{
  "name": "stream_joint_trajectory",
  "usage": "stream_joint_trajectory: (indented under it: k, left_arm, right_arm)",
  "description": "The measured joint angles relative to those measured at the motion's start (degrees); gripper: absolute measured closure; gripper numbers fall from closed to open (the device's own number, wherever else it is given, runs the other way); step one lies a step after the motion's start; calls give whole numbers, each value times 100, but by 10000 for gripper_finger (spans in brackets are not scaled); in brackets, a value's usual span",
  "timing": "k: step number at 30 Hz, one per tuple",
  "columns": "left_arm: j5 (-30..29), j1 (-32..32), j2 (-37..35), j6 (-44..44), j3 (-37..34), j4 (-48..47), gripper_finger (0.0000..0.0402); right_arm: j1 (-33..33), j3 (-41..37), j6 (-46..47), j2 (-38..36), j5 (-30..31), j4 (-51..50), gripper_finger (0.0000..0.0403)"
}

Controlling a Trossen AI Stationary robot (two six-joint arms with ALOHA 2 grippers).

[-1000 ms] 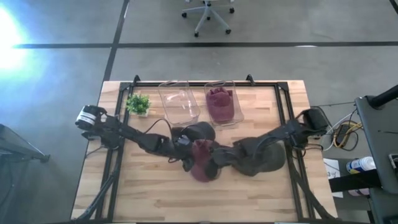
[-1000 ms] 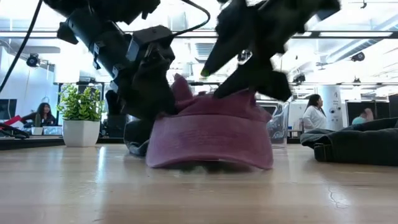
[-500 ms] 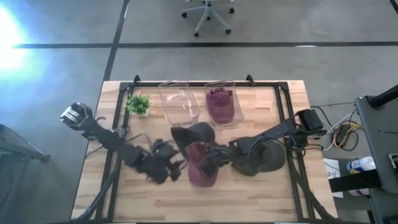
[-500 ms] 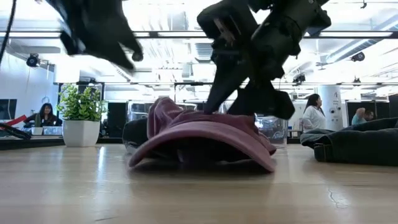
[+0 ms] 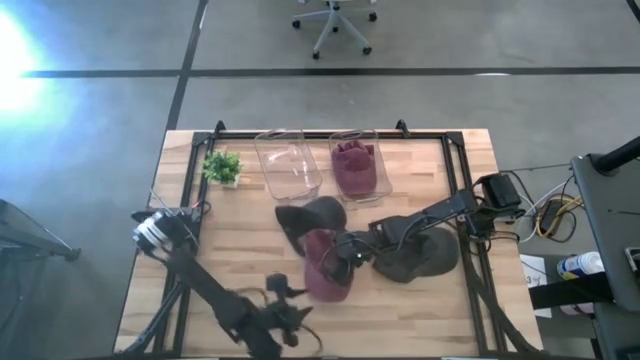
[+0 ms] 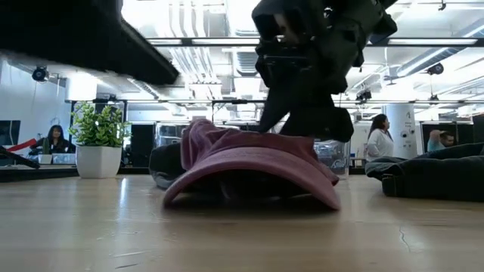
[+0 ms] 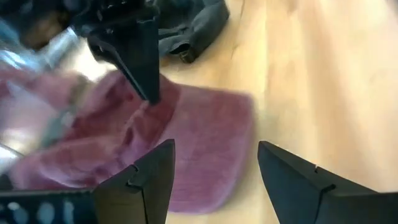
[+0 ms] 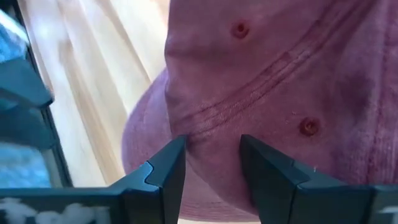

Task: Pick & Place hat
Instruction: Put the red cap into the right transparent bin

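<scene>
Small potted plant (image 5: 222,166) at the far left of the wooden bench (image 5: 240,265). Beside it, an empty clear bin (image 5: 288,163). White office chair (image 5: 336,22) on the grey floor beyond. Seated person (image 6: 54,140) and standing person (image 6: 380,137) in the room behind.

An open-plan office or lab: concrete floor, swivel chair (image 5: 334,22), ceiling strip lights, seated people (image 6: 380,136) behind.

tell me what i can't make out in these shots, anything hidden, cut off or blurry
- Left gripper: high view, blurred by its movement; the left wrist view shows it open.
- Maroon hat: low view, the right gripper hides its top.
- Dark hat behind it: low view, mostly hidden by the maroon hat.
- Maroon item in the right bin: high view, too small to identify.
- Left wrist view: blurred towards the bins.
</scene>
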Motion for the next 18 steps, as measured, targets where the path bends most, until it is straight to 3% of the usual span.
stream_joint_trajectory:
  k: [4, 9, 13, 18]
  left_arm:
    - [-566, 119, 946, -80, 1200, -1363, 179]
    - [-124, 263, 1666, -495, 2248, -2023, 179]
    - [-208, 316, 1935, -389, 2598, -2164, 179]
    - [-263, 443, 1953, -1185, 2566, -2871, 179]
  right_arm:
    - [8, -4, -259, -47, -70, -321, 252]
    - [18, -4, -521, -162, -145, -381, 252]
    - [21, -11, -541, -229, -220, -367, 252]
    - [103, -11, -536, -239, -527, -321, 252]
